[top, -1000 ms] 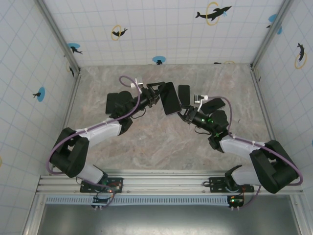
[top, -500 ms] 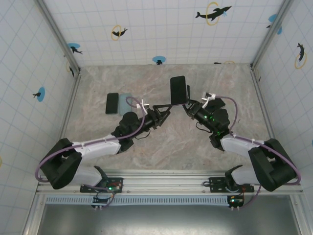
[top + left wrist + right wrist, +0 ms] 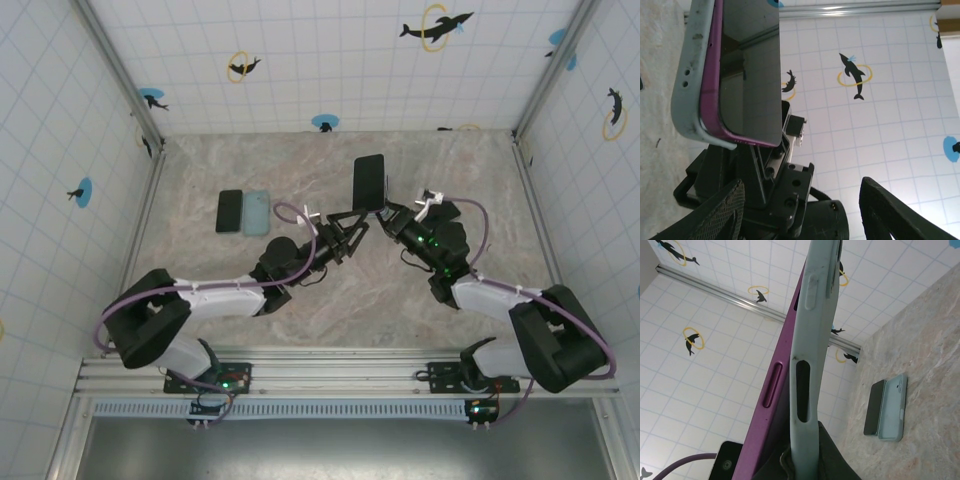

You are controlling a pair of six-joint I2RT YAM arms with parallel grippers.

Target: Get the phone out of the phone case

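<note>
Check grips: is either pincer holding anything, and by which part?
Right pincer holds the cased phone, clamped at the end nearest its wrist. Left pincer is open beside it, holding nothing.

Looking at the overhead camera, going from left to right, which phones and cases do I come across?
dark phone → light blue case → cased phone, held up in the air

A dark phone (image 3: 230, 211) perhaps touches a pale case (image 3: 257, 212).
</note>
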